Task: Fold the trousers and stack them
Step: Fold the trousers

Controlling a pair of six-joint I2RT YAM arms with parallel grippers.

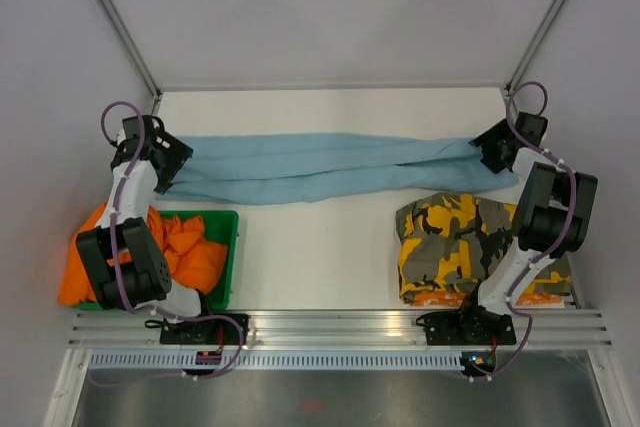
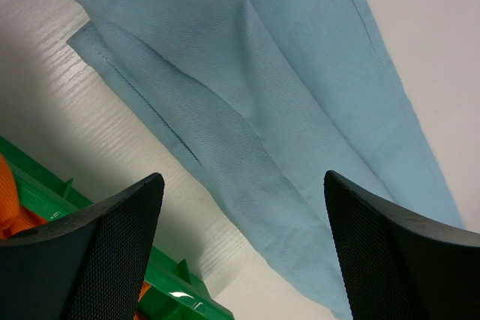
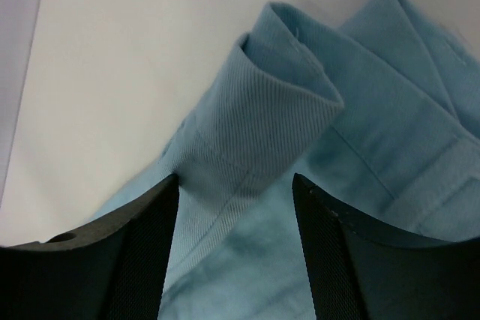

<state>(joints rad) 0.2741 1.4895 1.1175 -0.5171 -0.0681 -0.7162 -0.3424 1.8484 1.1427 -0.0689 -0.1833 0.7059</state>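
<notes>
White table, grey walls on 3 sides. Light-blue trousers laid lengthwise across far half; camouflage trousers folded at near right. Green bin at near left, holding orange trousers. Left gripper over left end, spread wide. Right gripper at right end, spread around a cloth fold.

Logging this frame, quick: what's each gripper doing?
Left gripper: open, over the blue trousers, holding nothing.
Right gripper: open, around a fold of them.
</notes>
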